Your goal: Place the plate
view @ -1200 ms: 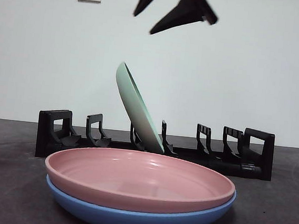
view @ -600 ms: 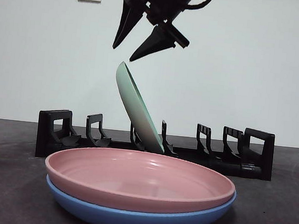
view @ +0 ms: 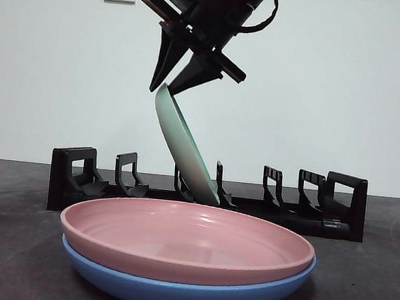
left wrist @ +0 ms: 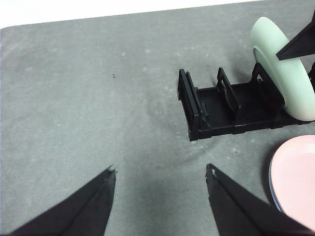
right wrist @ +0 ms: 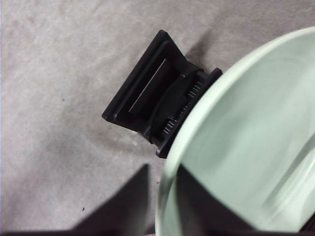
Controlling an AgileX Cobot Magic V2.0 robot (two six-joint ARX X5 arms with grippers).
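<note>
- Front view shows the right end effector (view: 165, 86) coming from 12 o'clock, with its two black jaws only a little open and their tips on either side of the top rim of the green plate (view: 183, 145).
- The green plate stands on edge in a middle slot of the black rack (view: 69, 180), and it is tilted, so its top rim leans toward 11 o'clock and its lower edge sits in the slot.
- In the right wrist view the rim of the green plate (right wrist: 236, 147) runs between the two jaws of the right end effector (right wrist: 163, 196); I cannot tell if a jaw touches it.
- The important relation: the plate rim lies directly below the jaws, and the long axis of the plate goes from 11 o'clock down to 5 o'clock, so I think the jaws must close across this thin rim.
- The left end effector (left wrist: 160, 174) is open, and it waits well apart over the bare worktop (left wrist: 74, 98), so the right arm is nearer.
- The pink plate (view: 187, 239) lies on the blue plate (view: 185, 290) at 6 o'clock, in front of the rack.
</note>
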